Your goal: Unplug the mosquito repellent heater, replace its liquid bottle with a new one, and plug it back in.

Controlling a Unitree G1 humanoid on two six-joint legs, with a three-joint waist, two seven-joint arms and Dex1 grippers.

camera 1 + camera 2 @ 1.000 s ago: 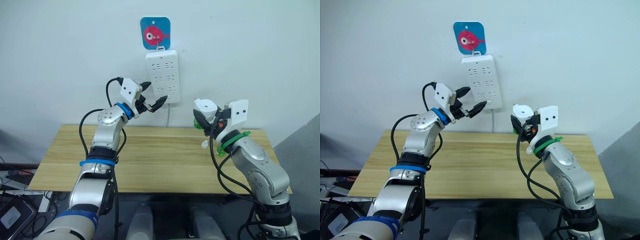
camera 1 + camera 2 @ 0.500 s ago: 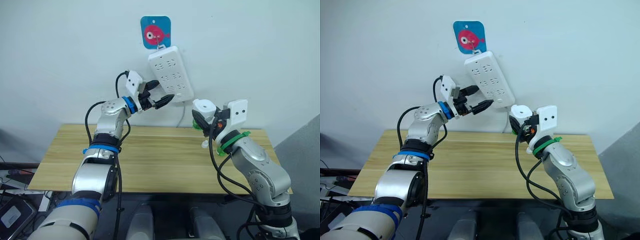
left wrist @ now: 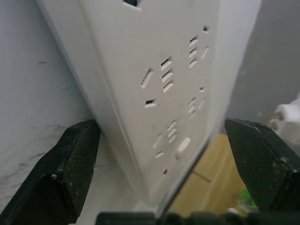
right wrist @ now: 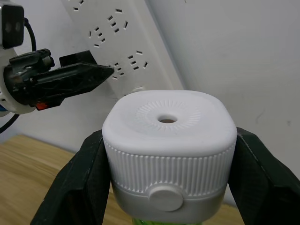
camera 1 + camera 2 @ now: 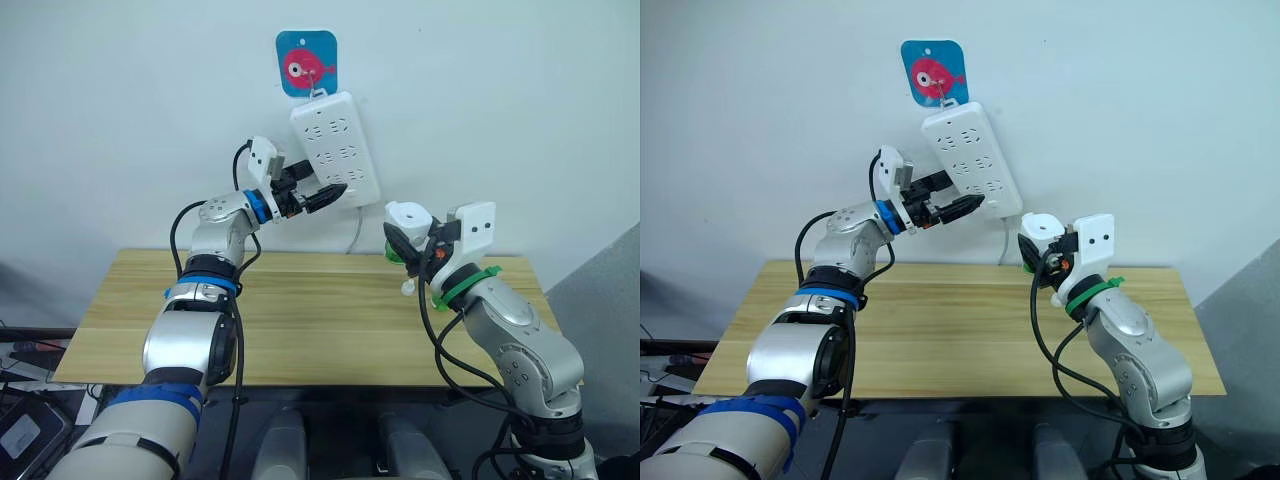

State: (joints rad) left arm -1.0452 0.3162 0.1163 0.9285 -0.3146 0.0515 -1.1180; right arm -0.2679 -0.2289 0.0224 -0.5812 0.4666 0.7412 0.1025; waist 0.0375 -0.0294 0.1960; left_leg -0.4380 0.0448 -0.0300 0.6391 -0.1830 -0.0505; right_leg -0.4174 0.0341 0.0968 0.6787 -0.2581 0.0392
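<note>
The mosquito repellent heater (image 4: pixel 168 140), a white rounded unit with a top vent hole, is in the air over the table's right rear, with a bit of green liquid bottle (image 5: pixel 394 251) under it. My right gripper (image 4: pixel 168 159) is shut on the heater, one black finger on each side. My left gripper (image 3: pixel 159 140) is raised to the wall, where its fingers (image 3: pixel 70 173) stand open about the two long edges of the white power strip (image 5: pixel 333 145) near its lower end. The strip hangs tilted, its lower end swung to the right. Its sockets in view hold no plug.
The power strip hangs from a hook on a blue fish sticker (image 5: pixel 306 62), and its cord (image 5: pixel 355 235) drops behind the wooden table (image 5: pixel 300 320). A small white piece (image 5: pixel 408 288) lies on the table under my right gripper.
A second ago the left gripper stood open beside the vertical strip. It has since moved, still open, to the strip's lower end and swung it to the right. The right gripper and heater have barely moved.
</note>
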